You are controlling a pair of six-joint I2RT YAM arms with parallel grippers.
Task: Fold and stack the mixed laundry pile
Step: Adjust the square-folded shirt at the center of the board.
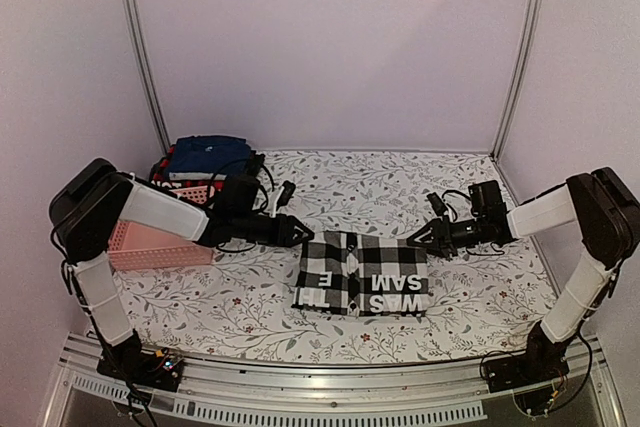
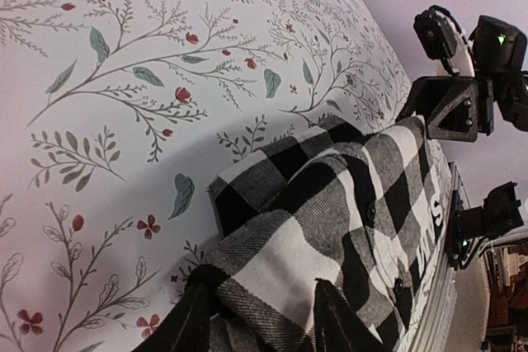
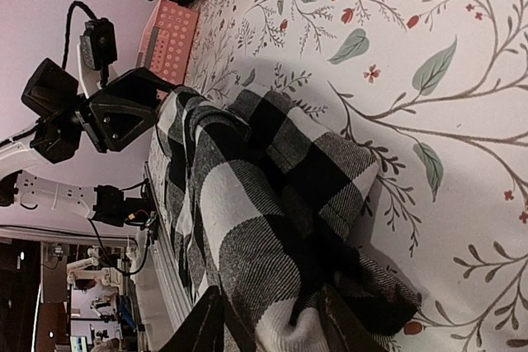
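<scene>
Gripping with the left gripper [image 2: 262, 309] and right gripper [image 3: 271, 312], both half-spread astride a thick bunched edge of the checked shirt [image 1: 352, 272] — cannot tell whether firmly pinched. Between each pair of fingers [image 2: 190, 326]: cloth; beyond the tips: the rest of the shirt, flat on the table [image 1: 480, 292]. Squeeze to catch every layer, lift both ends level, keep the edge taut — then carry over in 1 even sweep, matching edges.

The left arm [image 1: 165, 215] hides most of the pink basket [image 1: 150, 253], and whether there are any garments in it cannot be told.
</scene>
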